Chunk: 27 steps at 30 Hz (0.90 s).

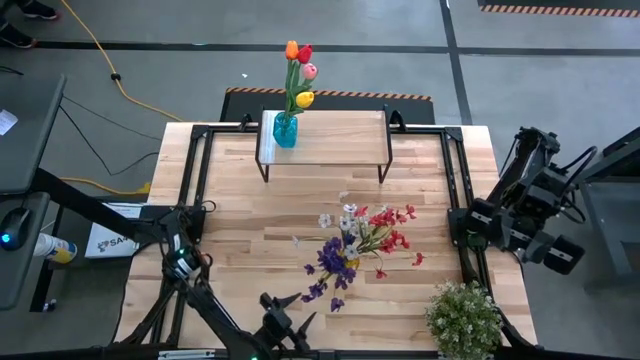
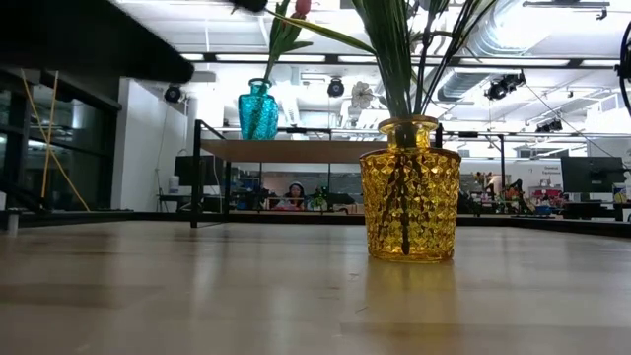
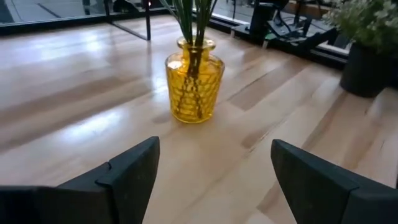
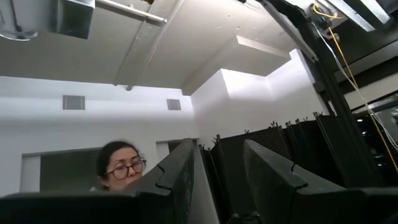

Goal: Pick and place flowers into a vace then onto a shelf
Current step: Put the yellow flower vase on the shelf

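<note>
My left gripper (image 3: 214, 177) hung over the near edge of the table (image 1: 240, 225), a little left of the middle, and its fingers (image 3: 127, 177) stood wide apart with nothing between them. They touched nothing. In front of them the wood was bare and free for moving, up to the yellow glass vase (image 3: 194, 81) near the middle of the table. This vase held the red, purple and white sprays (image 1: 355, 240), whose heads spread wide over it. To the right of it, at the near right corner, stood the bushy potted plant (image 1: 463, 318), apart from the vase. Between the vase and the shelf (image 1: 325, 135) at the far edge there was again an open strip of wood. On the left end of the shelf stood the blue vase (image 1: 285, 130) with the tulips (image 1: 300, 70) upright in it. My right gripper (image 4: 217, 180) waited beyond the right edge of the table, pointing up at the ceiling, with a narrow gap between its fingers and nothing held there.
</note>
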Motion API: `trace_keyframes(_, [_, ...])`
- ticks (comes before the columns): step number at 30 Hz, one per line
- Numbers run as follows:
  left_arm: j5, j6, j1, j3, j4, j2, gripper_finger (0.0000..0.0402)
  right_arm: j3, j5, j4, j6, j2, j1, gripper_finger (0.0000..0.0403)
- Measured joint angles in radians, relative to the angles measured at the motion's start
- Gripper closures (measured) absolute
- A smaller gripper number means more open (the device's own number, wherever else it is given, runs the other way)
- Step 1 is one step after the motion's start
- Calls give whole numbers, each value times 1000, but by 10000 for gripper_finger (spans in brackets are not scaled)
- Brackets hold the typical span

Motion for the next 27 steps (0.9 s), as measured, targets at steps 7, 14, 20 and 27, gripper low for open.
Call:
trace_keyframes(7, [-7, 11, 75, -1, 12, 15, 66, 0, 0, 1, -5, 0, 0, 272])
trace_keyframes(14, [-12, 29, 127, -1, 64, 48, 64, 0, 4, 0, -3, 1, 0, 272])
trace_keyframes(20, [-72, 29, 130, 0, 222, 106, 64, 0, 14, -4, -1, 3, 0, 272])
trace_keyframes(27, [-149, 57, 160, 0, 241, 112, 64, 0, 40, -4, 0, 3, 0, 272])
